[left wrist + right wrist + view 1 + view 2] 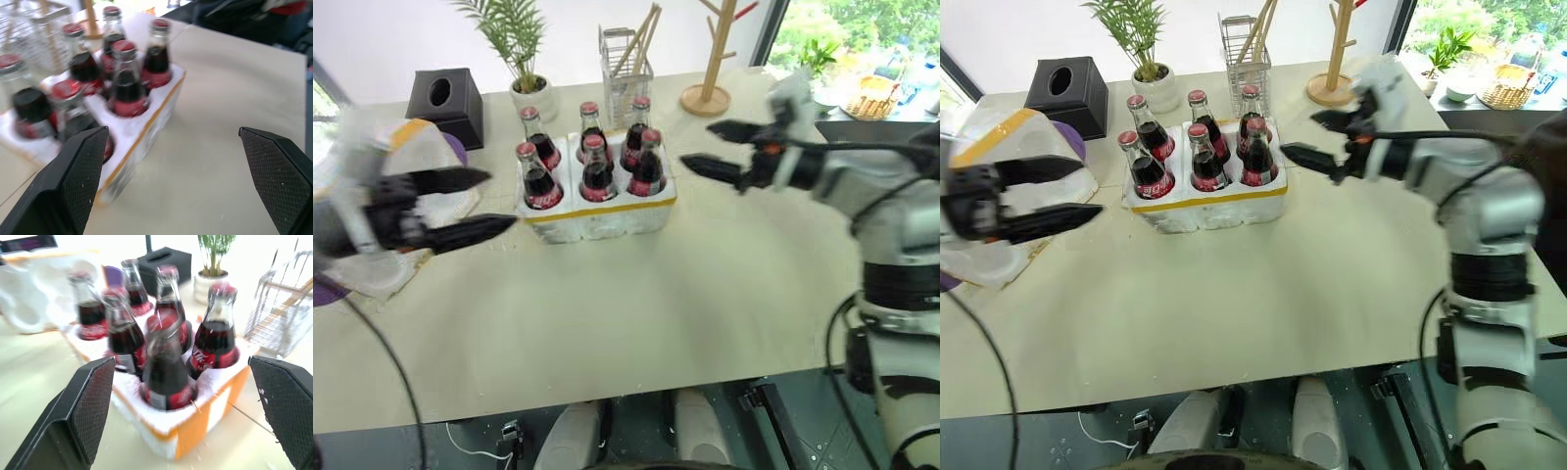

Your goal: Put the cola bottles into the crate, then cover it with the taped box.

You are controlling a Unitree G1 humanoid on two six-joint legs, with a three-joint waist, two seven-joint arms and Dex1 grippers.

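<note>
Though crated [597, 211], six cola bottles [597, 168].

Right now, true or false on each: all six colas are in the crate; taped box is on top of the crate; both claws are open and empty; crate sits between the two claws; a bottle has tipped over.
1. All six cola bottles stand in the crate. True.
2. The taped box covers the crate. False: it sits on the table to the crate's left.
3. The left claw and right claw are open and empty. True.
4. The crate lies between the claws. True.
5. One bottle has tipped over. False: all stand upright.
</note>
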